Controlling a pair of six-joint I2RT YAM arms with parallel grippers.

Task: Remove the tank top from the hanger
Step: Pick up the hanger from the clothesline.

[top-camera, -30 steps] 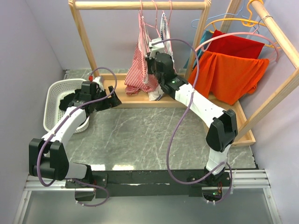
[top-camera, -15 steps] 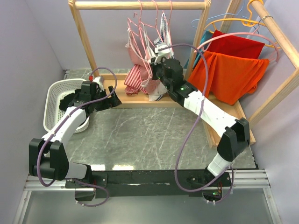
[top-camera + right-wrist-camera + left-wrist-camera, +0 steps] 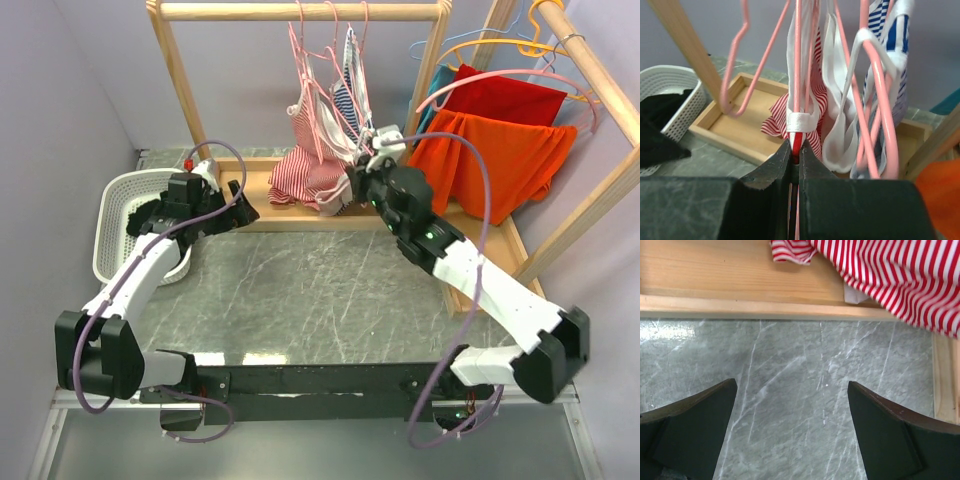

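Observation:
The red-and-white striped tank top (image 3: 312, 172) hangs from a pink hanger (image 3: 303, 62) on the wooden rack, and its lower part is bunched over the rack's base tray. My right gripper (image 3: 358, 178) is shut on the top's white-trimmed strap (image 3: 801, 123), right where it loops over the pink hanger wire (image 3: 798, 60). In the right wrist view the jaws (image 3: 796, 150) pinch the striped fabric. My left gripper (image 3: 792, 390) is open, low above the marble table, with the top's hem (image 3: 900, 275) ahead of it to the right. In the top view the left gripper (image 3: 240, 207) sits beside the tray.
A white basket (image 3: 112, 215) with dark cloth stands at the left. Other pink hangers carry a blue-striped garment (image 3: 348, 92) beside the top. Orange and red clothes (image 3: 490, 150) hang on a second rack at the right. The rack's wooden base (image 3: 715, 275) edges the table.
My right arm has swung out to the right, still gripping the strap, which drags the striped top and its hanger rightward. The left arm has barely shifted.

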